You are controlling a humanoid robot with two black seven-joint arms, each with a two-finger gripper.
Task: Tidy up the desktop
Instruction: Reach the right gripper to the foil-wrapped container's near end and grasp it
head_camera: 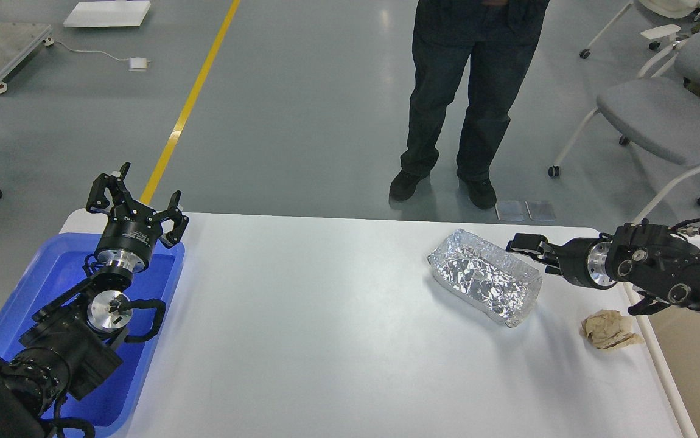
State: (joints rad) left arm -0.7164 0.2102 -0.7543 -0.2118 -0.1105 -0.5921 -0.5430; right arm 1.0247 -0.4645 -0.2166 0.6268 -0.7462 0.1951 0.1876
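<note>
1. Crumpled paper (610,330) is lying on the desk (325,340), nearer than the right jaws (523,245); light, soft.
2. Foil tray (485,277), just before those jaws: flimsy; pinch its rim.
3. Right jaws' opening: cannot tell.
4. Left jaws (137,198) are hanging spread, empty, over the blue tray (21,304).

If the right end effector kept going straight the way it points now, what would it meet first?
Most likely the foil tray: the right end effector points left at its far right rim, though its height above the rim is unclear.
</note>
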